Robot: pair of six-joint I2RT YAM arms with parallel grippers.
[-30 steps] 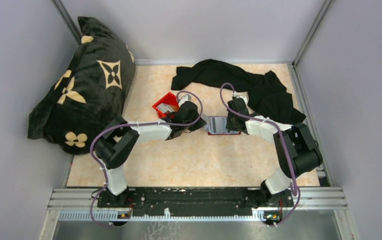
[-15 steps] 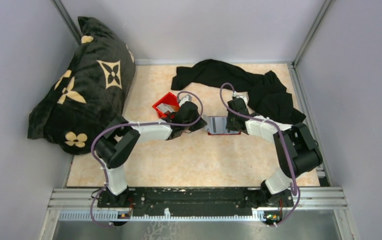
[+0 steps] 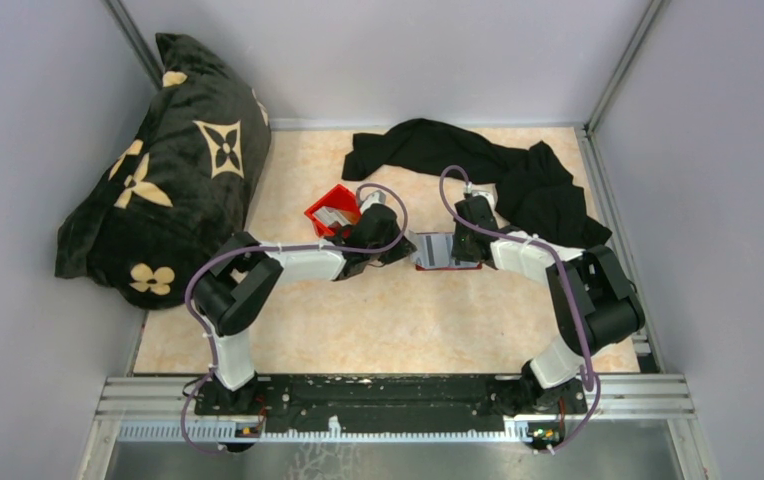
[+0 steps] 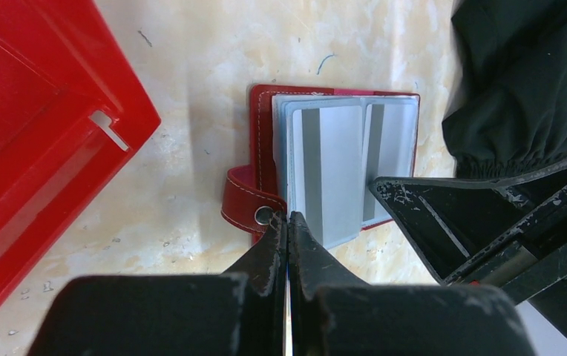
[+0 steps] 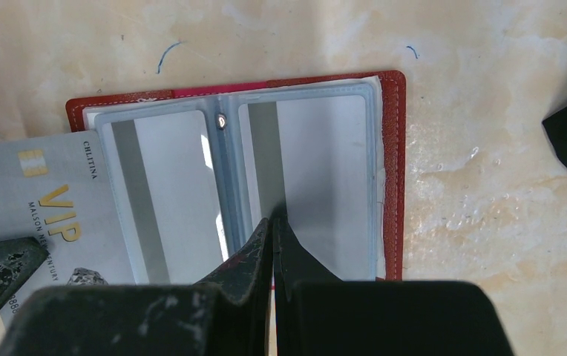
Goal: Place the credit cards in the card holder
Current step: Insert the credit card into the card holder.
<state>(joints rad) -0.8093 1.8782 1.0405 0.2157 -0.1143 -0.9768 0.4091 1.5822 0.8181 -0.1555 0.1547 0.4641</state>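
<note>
Left end effector [image 4: 288,221] and right end effector [image 5: 272,222] both clenched, tips at the open card holder [image 5: 390,170]

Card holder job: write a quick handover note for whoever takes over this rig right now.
Left tool: shut on the VIP card, tip by the card holder's snap tab.
Right tool: shut, empty, tip over the holder's right sleeve.
Holder lies open; two striped cards sit in its clear sleeves.
VIP card sticks out past its left edge, not seated.
Left to do: seat the VIP card, then check the red bin for more cards.
</note>
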